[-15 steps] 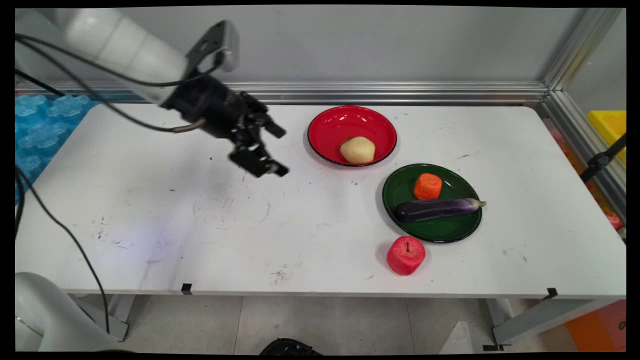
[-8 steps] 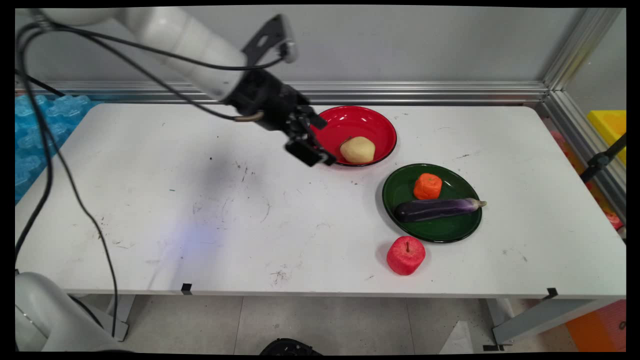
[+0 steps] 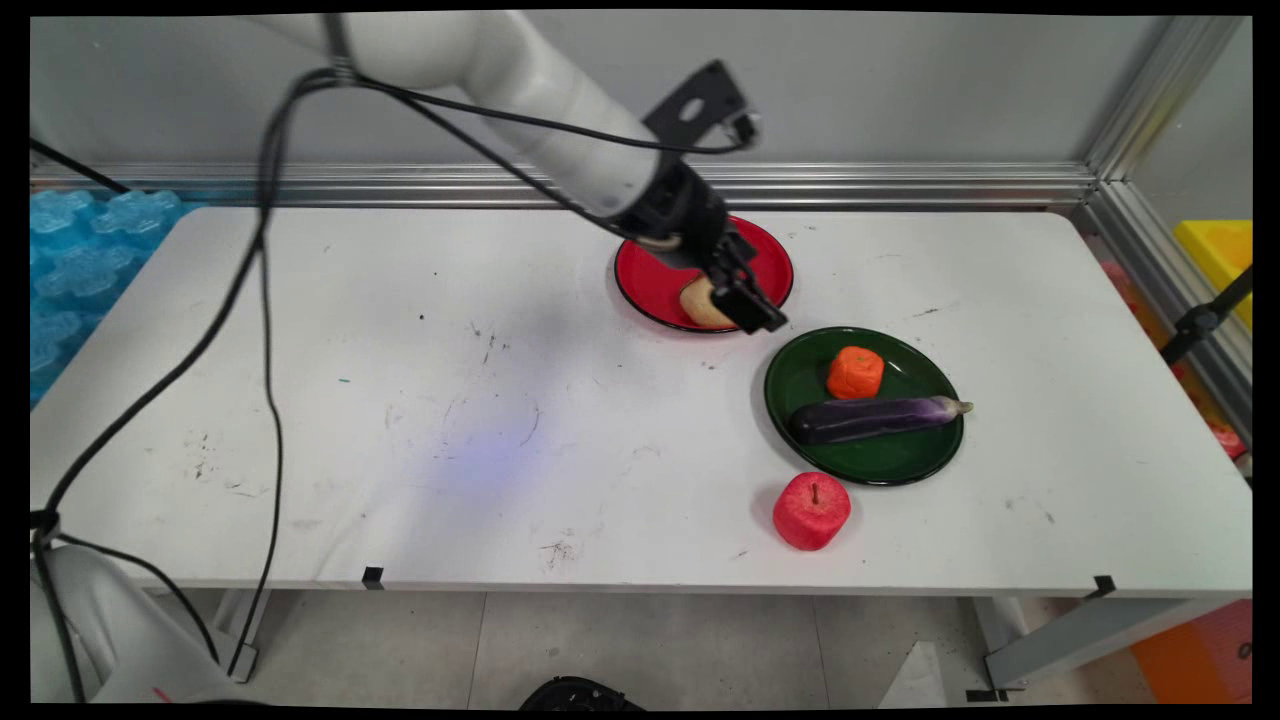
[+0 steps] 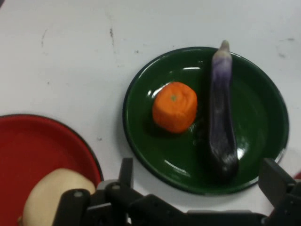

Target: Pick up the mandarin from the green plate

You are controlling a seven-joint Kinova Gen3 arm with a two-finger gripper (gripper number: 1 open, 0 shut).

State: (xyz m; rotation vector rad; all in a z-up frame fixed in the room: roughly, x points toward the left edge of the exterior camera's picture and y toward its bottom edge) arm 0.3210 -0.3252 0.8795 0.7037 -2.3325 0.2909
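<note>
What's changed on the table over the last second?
The gripper swung rightward from over bare table to above the red bowl, over the potato. It took hold of nothing. The bowl, potato, green plate, orange, eggplant and apple stayed put.

Both views are evenly and brightly lit from overhead, so the white desk point(image 3: 620, 440) carries only a soft grey shadow under the arm and small dark shadows hugging the red apple point(image 3: 811, 511) and the green plate point(image 3: 864, 406). Glare shows as pale streaks on that plate's glaze (clearest in the hand view). The main view bows at its edges, and the hand view is slightly soft, the gripper point(image 4: 200, 188) darkest and least defined.
</note>
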